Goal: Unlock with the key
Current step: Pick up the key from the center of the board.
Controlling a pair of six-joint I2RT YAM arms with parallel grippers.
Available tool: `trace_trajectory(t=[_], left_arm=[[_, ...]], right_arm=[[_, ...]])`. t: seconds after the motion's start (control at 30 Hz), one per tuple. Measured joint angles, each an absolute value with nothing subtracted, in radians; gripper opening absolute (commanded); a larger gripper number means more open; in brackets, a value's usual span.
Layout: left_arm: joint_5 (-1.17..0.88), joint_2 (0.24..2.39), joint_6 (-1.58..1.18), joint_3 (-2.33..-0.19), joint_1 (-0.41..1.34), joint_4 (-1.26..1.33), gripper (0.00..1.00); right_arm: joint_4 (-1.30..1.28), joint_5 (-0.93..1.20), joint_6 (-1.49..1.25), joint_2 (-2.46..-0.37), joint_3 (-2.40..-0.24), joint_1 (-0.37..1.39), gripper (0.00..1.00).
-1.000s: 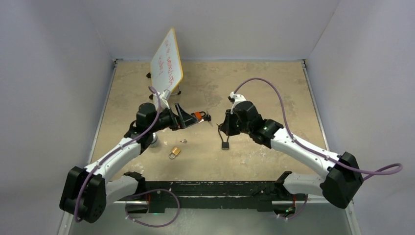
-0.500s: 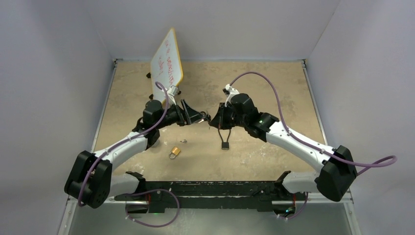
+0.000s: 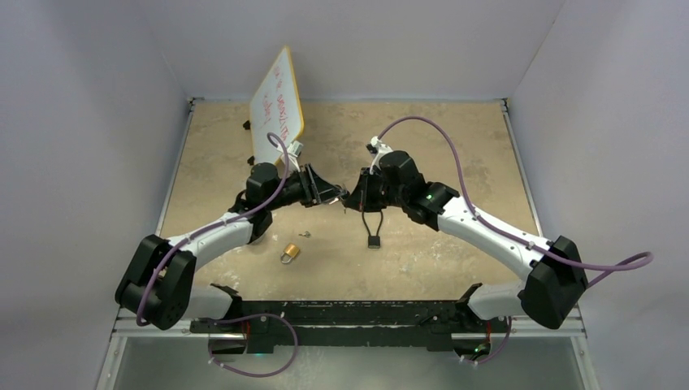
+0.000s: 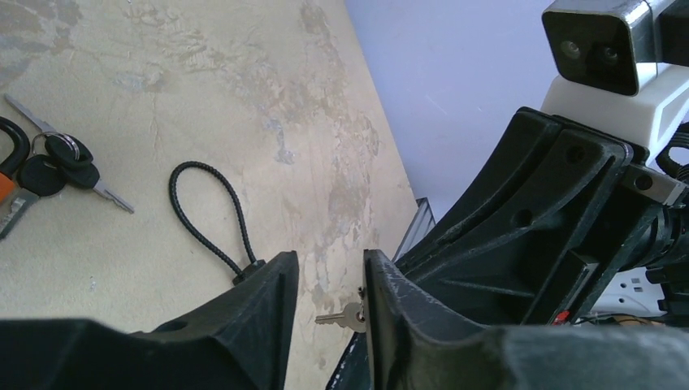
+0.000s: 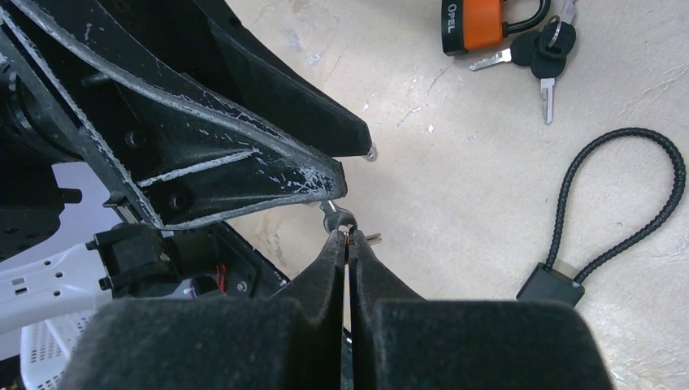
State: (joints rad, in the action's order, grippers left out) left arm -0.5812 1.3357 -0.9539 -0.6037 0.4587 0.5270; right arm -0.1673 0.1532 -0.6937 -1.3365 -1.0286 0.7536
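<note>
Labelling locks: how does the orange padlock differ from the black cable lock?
The orange padlock has an orange body and short black shackle; the cable lock a small black body and long braided loop. Black-headed keys lie by the orange padlock, none by the cable lock. Both lie on the table.

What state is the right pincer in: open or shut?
Shut. In the right wrist view, the right pincer has its fingers pressed together, pinching a small key.

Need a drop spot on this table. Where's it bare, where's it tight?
Bare: the table beyond the right arm, out to the far-right corner; also the near strip right of the cable lock. Tight: centre, where left fingers and right fingers meet at the key, brass padlock nearby.
</note>
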Motion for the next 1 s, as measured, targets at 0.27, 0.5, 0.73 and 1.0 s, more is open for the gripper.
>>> trace_trajectory(t=[0.27,0.5,0.73,1.0], left_arm=[[-0.597,1.336,-0.962,-0.605,0.459,0.538,0.08],[-0.631,1.333,-0.948,-0.669,0.459,0.469,0.27],[-0.655,1.331,-0.982,-0.677,0.459,0.462,0.32],[-0.654,1.331,-0.985,-0.677,0.459,0.441,0.33]], right_arm=[[-0.175,0.154,-0.697,-1.338,-1.029,0.754,0.00],[-0.173,0.153,-0.698,-1.338,-1.029,0.754,0.00],[-0.162,0.151,-0.702,-1.338,-1.025,0.754,0.00],[-0.148,0.149,-0.714,-1.326,-1.007,0.754,0.00]])
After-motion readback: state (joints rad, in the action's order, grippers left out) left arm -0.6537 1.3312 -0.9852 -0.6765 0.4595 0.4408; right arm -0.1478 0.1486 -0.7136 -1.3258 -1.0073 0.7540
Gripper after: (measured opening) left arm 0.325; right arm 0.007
